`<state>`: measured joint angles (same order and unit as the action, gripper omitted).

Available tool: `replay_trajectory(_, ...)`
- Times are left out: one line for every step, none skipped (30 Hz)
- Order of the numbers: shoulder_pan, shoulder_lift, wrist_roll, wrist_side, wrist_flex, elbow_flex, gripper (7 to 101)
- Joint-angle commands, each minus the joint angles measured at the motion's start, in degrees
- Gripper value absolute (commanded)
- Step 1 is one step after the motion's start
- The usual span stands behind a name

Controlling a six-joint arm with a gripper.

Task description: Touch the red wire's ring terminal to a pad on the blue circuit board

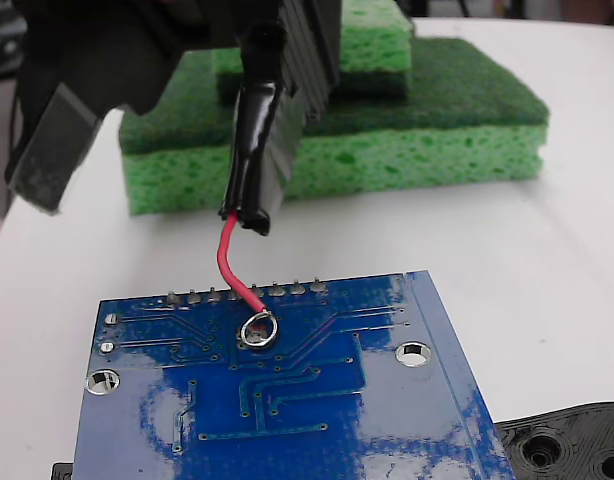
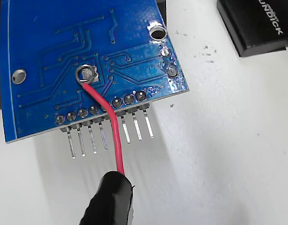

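Ring terminal [image 2: 86, 74] on pad [image 2: 89, 73] in wrist view, claw [image 1: 272, 150] grip unclear, fixed view adds green sponges [image 1: 407, 130]

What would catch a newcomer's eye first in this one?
The glossy blue rectangular circuit board fills the lower fixed view. The thin curved red wire drops from a black sleeve, its small silvery ring terminal lying on the board. Green sponges are stacked behind.

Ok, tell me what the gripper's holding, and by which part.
The gripper holds the red wire by its black sleeve; the ring terminal rests on the board at the bottom.
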<state>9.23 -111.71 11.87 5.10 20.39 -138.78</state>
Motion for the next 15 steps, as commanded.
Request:
replay_trajectory(0.00,-0.18,0.00,0.09,-0.18,0.26,100.3)
replay_trajectory(0.00,-0.18,0.00,0.09,-0.18,0.26,100.3)
replay_trajectory(0.00,-0.18,0.00,0.09,-0.18,0.26,100.3)
replay_trajectory(0.00,-0.18,0.00,0.09,-0.18,0.26,100.3)
replay_trajectory(0.00,-0.18,0.00,0.09,-0.18,0.26,100.3)
replay_trajectory(0.00,-0.26,0.00,0.09,-0.18,0.26,100.3)
replay_trajectory(0.00,-0.26,0.00,0.09,-0.18,0.26,100.3)
replay_trajectory(0.00,-0.26,-0.09,0.09,-0.18,0.35,100.3)
replay_trajectory(0.00,-0.35,-0.09,0.09,-0.18,0.44,100.3)
replay_trajectory(0.00,-0.53,-0.26,0.00,-0.09,0.62,100.3)
replay_trajectory(0.00,-0.97,-0.53,-0.09,-0.09,0.70,100.3)
replay_trajectory(-0.18,-1.58,-0.79,-0.18,0.00,0.88,100.3)
replay_trajectory(-0.26,-2.37,-1.05,-0.18,0.26,1.05,100.3)
replay_trajectory(-0.35,-3.25,-1.32,-0.26,0.79,1.32,100.3)
replay_trajectory(-0.53,-4.04,-1.58,-0.26,1.58,1.58,100.3)
